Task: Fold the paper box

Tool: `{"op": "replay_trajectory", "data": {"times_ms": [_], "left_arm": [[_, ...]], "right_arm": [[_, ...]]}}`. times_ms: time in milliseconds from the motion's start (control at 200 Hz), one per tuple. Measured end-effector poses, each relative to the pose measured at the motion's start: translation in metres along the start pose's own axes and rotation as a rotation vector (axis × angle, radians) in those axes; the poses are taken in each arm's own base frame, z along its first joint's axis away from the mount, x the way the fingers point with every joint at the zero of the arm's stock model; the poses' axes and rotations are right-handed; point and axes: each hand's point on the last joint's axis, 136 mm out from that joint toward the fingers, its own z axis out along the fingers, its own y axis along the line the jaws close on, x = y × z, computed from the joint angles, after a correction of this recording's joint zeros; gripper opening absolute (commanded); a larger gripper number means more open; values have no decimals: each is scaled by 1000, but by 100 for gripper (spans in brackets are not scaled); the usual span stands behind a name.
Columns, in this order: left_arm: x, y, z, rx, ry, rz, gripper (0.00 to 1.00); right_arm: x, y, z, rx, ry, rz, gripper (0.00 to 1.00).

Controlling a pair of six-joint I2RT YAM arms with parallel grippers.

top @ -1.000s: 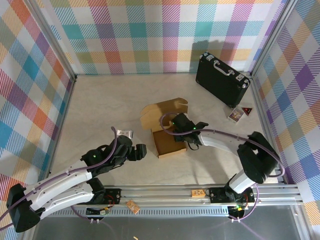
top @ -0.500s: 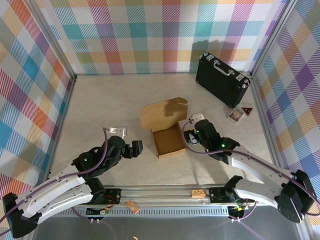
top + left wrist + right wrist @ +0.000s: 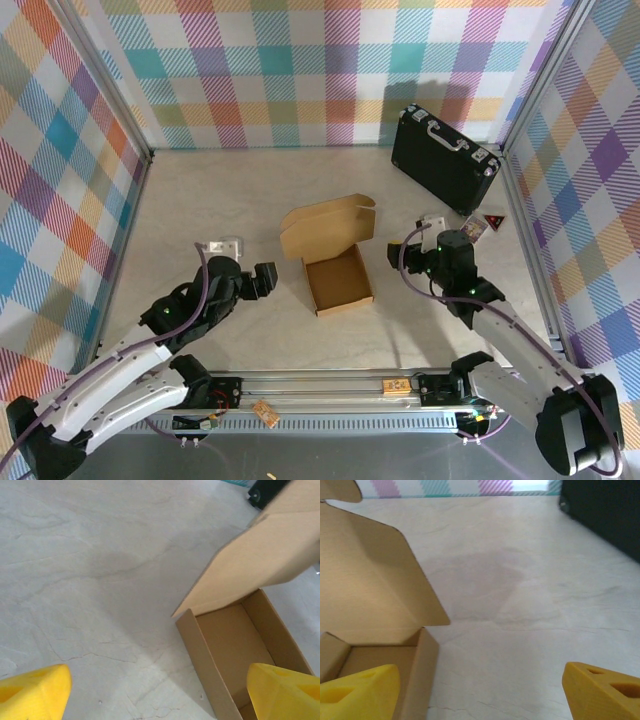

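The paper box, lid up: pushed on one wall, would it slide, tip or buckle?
The paper box is empty thin cardboard, so probably light; a push likely slides it on the smooth table. Its lid hinges on one crease, so it would probably swing or flex.

Matt brown cardboard paper box (image 3: 338,280), smooth pale marbled table (image 3: 220,200), metal-edged black case (image 3: 440,165) with a dull finish.

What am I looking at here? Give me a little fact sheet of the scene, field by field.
Box: paper box, tray formed, lid standing open at the far side
Left: left claw open, empty, apart from the box
Right: right claw open, empty, apart from the box
Background: black case, far right of the table
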Motion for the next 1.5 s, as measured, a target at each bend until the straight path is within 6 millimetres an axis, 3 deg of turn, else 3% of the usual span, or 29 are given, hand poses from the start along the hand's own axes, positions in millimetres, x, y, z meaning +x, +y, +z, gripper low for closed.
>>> {"op": "replay_trajectory", "data": {"times_ms": [165,250,380,660,850,1130,1500], "left_arm": [[-5,-2,24,37,49,-41,88],[-8,-8,38,76,72,-48,80],[-11,-20,57,144,101,-31,80],[-15,-30,87,214,125,-3,78],[-10,-40,103,264,158,7,71],[-18,-62,97,383,148,-27,56],[-8,-83,89,489,186,-93,54]], "right_arm": [[5,15,28,-133,76,5,85],[-2,21,43,-183,85,-2,83],[-13,28,60,-272,82,-13,85],[-18,36,87,-395,95,-18,74],[-17,47,88,-479,98,-12,64],[-24,59,81,-547,80,14,57],[-20,81,65,-567,89,34,49]]}}
